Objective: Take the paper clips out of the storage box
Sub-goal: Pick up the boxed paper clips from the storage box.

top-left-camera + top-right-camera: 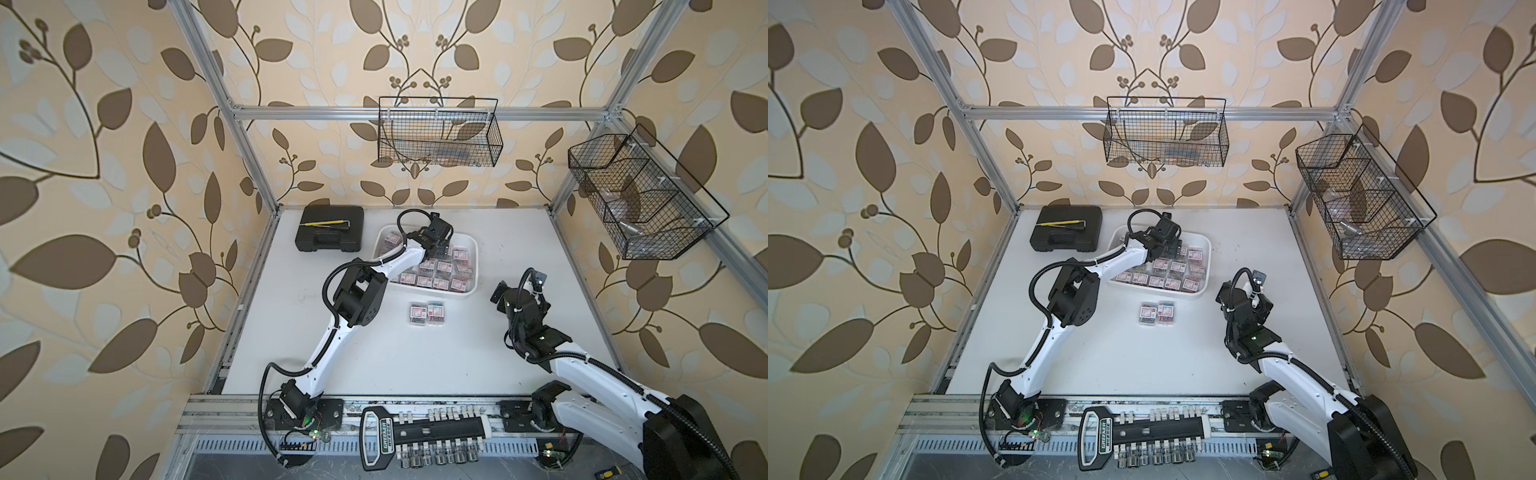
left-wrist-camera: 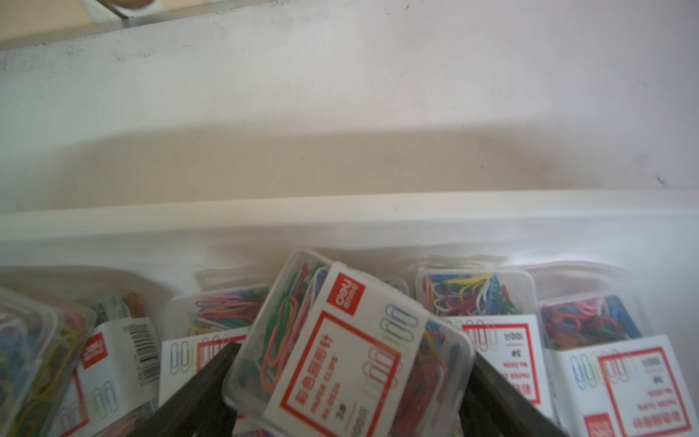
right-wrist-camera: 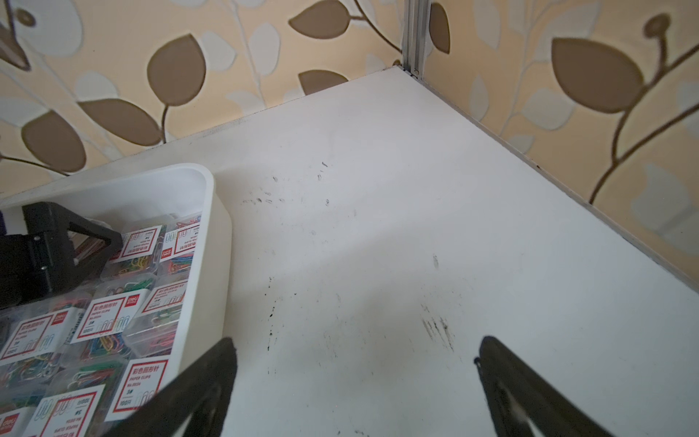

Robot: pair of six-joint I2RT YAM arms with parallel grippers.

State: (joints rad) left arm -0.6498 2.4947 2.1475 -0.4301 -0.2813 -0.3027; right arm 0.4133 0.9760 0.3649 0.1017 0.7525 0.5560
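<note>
Nearest us, the right gripper [image 3: 355, 352] hangs over the bare table [image 3: 378, 227] with its jaws spread wide and nothing between them. Its fingers run out of the wrist view, so we see only their tips. Two boxes of paper clips [image 1: 427, 313] sit side by side on the table, just in front of the storage box [image 1: 474, 266]. In both top views the left arm [image 1: 395, 257] covers much of that tray's left half, so we cannot count what lies inside. The part we can see holds clear boxes of coloured clips [image 1: 459, 284] with white, red-marked labels, packed closely. In the wrist view the left gripper [image 2: 352, 352] pinches a tilted box [image 2: 287, 314] from both sides, its lower end cut off. Farther back, a black case [image 1: 330, 235] carries a yellow tool [image 1: 328, 223]. The wire baskets [image 1: 440, 133] on the walls hold things too faint for us to name.
</note>
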